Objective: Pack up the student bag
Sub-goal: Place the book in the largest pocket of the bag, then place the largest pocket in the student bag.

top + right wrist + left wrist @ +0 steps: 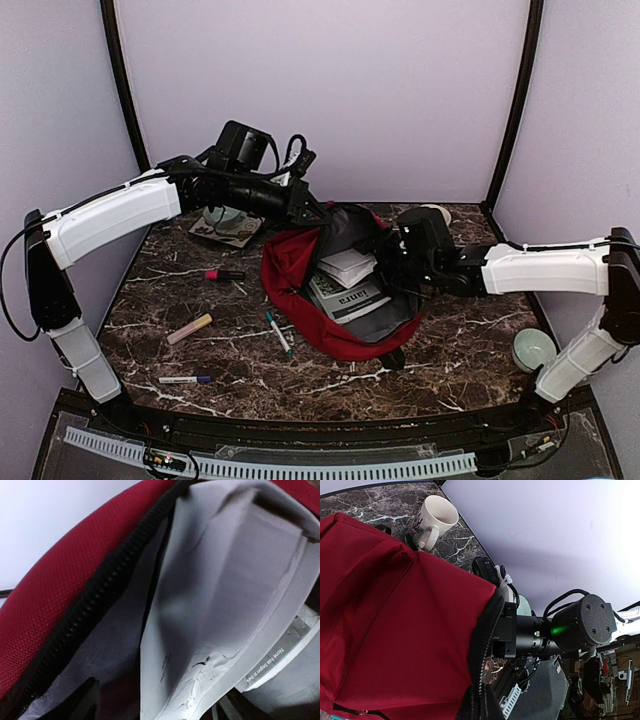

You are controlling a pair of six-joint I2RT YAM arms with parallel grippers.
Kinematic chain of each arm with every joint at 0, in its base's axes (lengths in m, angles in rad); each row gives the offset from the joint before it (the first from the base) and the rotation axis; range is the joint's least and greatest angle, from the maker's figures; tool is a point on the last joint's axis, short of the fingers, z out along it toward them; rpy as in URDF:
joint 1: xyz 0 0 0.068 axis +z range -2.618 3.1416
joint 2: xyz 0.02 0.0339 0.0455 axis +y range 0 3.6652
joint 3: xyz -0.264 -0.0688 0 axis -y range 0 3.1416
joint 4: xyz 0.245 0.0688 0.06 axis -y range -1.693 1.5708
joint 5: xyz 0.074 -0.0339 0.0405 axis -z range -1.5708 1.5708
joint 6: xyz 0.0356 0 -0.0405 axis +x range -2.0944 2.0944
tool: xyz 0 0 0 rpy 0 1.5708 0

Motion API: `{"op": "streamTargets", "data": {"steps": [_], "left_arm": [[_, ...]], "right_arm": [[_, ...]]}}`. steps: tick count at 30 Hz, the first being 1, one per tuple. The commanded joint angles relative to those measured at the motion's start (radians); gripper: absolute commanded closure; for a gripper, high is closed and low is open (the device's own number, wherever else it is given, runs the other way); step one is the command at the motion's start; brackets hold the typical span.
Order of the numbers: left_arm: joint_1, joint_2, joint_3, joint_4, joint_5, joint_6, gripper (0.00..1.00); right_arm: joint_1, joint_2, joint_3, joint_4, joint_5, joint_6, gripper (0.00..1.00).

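The student bag (300,262) lies on its back in the middle of the overhead frame, mouth gaping wide, red shell spread around a grey lining (225,580). Inside it a white book (347,265) rests partly over a grey book (350,298) with a dark printed title. The right wrist view looks into the opening: the dark zipper (100,595) runs diagonally from lower left to upper centre, and a printed book spine (265,667) shows at the lower right. The left gripper (312,213) is at the bag's upper rim and the right gripper (396,262) at its right rim. The left hand is clamped on the fabric, and the right hand is parted. The bag sits on a dark marble table (450,350). Left of it lie a red marker (225,274), a pale highlighter (189,328), a teal pen (279,333) just beside the bag's lower left edge, and a blue-capped marker (184,380) toward the lower left. A pale green cup (222,215) stands at the upper left, behind the left arm. A white mug (437,517) stands just beyond the bag, and a pale green bowl (533,348) sits at the lower right, well apart from it.
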Motion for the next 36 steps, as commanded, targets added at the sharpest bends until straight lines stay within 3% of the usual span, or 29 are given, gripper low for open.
{"op": "streamTargets", "data": {"steps": [1, 3, 14, 18, 23, 27, 36], "left_arm": [[-0.002, -0.062, -0.012, 0.004, -0.011, 0.016, 1.00], [0.000, -0.061, -0.014, 0.005, -0.015, 0.013, 1.00], [0.029, -0.036, -0.002, -0.006, 0.006, 0.031, 1.00], [0.028, -0.040, -0.002, -0.043, 0.015, 0.086, 1.00], [0.028, -0.066, -0.016, -0.137, -0.078, 0.155, 1.00], [0.025, -0.066, -0.031, -0.122, -0.027, 0.155, 1.00], [-0.080, -0.011, -0.005, -0.130, 0.028, 0.210, 0.99]], "right_arm": [[0.005, -0.063, 0.024, -0.037, -0.039, -0.036, 0.08], [0.005, -0.107, 0.005, -0.062, -0.023, -0.024, 0.00], [-0.001, -0.298, -0.068, -0.197, -0.014, -0.074, 0.00], [-0.006, -0.376, -0.030, -0.357, 0.096, -0.196, 0.00], [-0.012, -0.438, 0.058, -0.604, 0.258, -0.397, 0.03], [-0.019, -0.429, 0.103, -0.782, 0.322, -0.489, 0.04], [-0.066, -0.403, 0.134, -0.768, 0.331, -0.586, 0.06]]}}
